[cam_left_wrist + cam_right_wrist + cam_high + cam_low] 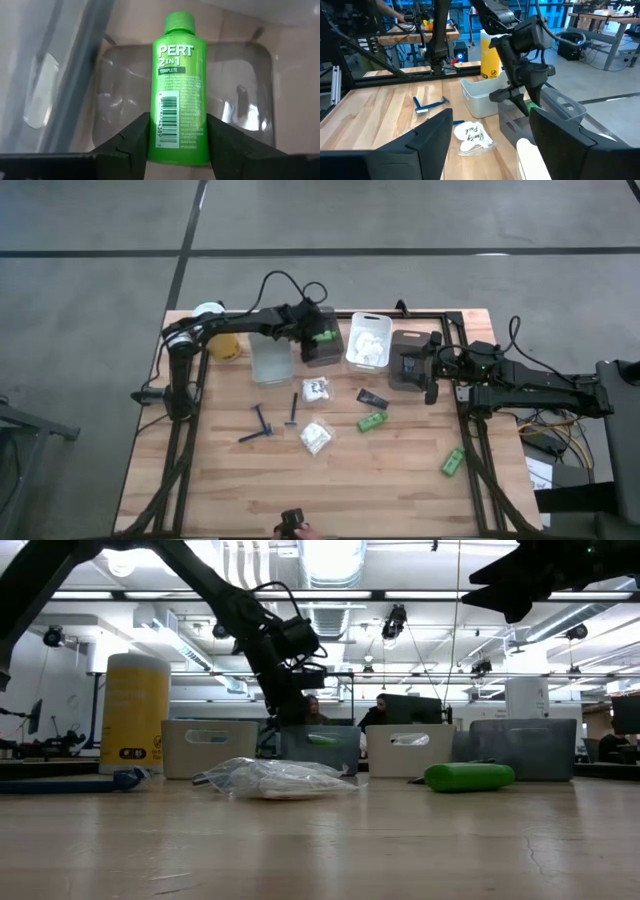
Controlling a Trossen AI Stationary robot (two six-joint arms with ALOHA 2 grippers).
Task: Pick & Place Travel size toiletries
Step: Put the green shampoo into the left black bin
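Left wrist view: green tube (179, 90) clamped between left gripper (178, 145) fingers.

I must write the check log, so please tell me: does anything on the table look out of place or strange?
One green tube lies alone near the table's right edge, apart from the other loose toiletries in the middle. Nothing looks spilled or damaged. The left gripper holds a green bottle over a grey bin; the right gripper is open at the rightmost bin.

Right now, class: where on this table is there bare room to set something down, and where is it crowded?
Free: the front strip of the table, and the left side beside the blue razors. Crowded: the back row of bins, where the left gripper holds a green bottle and the right gripper waits, plus the middle around the white packets.
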